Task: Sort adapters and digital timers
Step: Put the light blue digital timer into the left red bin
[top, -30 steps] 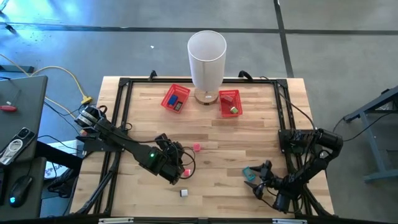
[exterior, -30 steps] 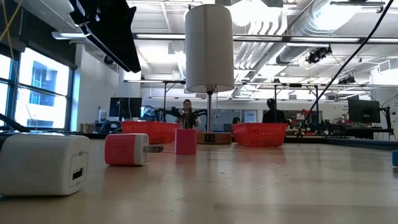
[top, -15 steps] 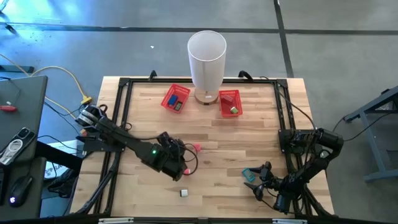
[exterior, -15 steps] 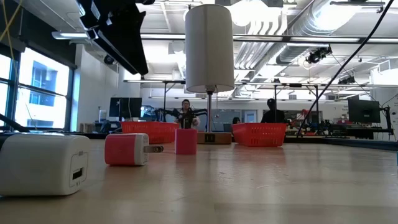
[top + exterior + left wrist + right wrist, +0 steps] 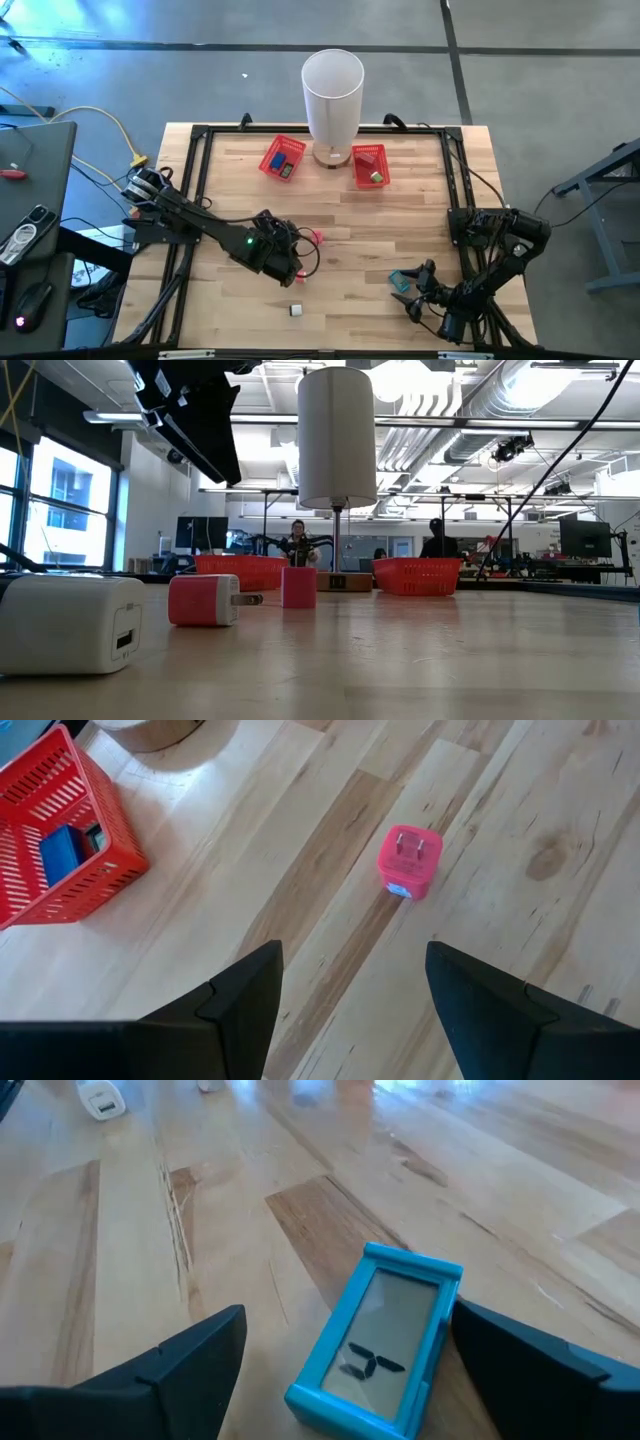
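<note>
A pink adapter (image 5: 408, 863) (image 5: 316, 237) stands on the wood, prongs up, just ahead of my left gripper (image 5: 355, 960) (image 5: 292, 256), which hovers open above the table with nothing between its fingers. The low view shows a second pink adapter (image 5: 205, 600) lying on its side and a white adapter (image 5: 70, 622) (image 5: 296, 310) near the front edge. A blue digital timer (image 5: 385, 1342) (image 5: 403, 279) lies face up on the table. My right gripper (image 5: 348, 1312) (image 5: 410, 293) is low and open, one finger on either side of the timer's near end.
Two red baskets stand at the back: the left one (image 5: 283, 158) holds a blue item and a green one, the right one (image 5: 369, 165) a small greenish item. Between them stands a tall white cylinder (image 5: 333, 95) on a base. A black frame (image 5: 200, 180) borders the table.
</note>
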Available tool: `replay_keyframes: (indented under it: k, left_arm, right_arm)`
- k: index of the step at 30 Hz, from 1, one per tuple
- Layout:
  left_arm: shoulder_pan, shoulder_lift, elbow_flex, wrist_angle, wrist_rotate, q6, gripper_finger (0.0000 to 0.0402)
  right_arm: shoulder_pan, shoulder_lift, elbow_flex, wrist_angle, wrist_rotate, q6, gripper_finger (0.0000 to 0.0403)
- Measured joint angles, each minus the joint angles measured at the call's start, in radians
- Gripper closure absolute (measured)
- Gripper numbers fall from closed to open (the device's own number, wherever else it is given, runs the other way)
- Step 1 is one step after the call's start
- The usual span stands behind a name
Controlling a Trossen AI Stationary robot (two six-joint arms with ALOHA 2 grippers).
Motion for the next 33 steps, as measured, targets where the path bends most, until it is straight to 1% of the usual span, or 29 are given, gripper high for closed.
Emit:
replay_keyframes:
  k: [5, 7, 9, 12, 19, 21, 33]
  left_arm:
    - [-0.001, 0.000, 0.000, 0.000, 0.004, 0.000, 0.0165]
    - [-0.001, 0.000, 0.000, 0.000, 0.005, 0.000, 0.0165]
    - [-0.001, 0.000, 0.000, 0.000, 0.005, 0.000, 0.0165]
    - [-0.001, 0.000, 0.000, 0.000, 0.005, 0.000, 0.0165]
    - [-0.001, 0.000, 0.000, 0.010, 0.005, 0.000, 0.0165]
    - [-0.001, 0.000, 0.000, 0.010, 0.005, 0.000, 0.0165]
    - [-0.001, 0.000, 0.000, 0.011, 0.006, 0.000, 0.0165]
  right_arm:
    - [0.001, 0.029, 0.000, 0.004, 0.028, -0.002, 0.0062]
    - [-0.001, 0.030, 0.000, 0.004, 0.029, -0.012, 0.0071]
    - [-0.002, 0.031, -0.002, 0.005, 0.025, -0.050, 0.0088]
    - [-0.003, 0.032, -0.004, 0.001, 0.025, -0.065, 0.0126]
    - [-0.005, 0.032, -0.008, -0.004, 0.031, -0.058, 0.0238]
    - [-0.005, 0.032, -0.007, -0.002, 0.031, -0.058, 0.0263]
    - [-0.006, 0.031, -0.007, 0.013, 0.059, -0.055, 0.0264]
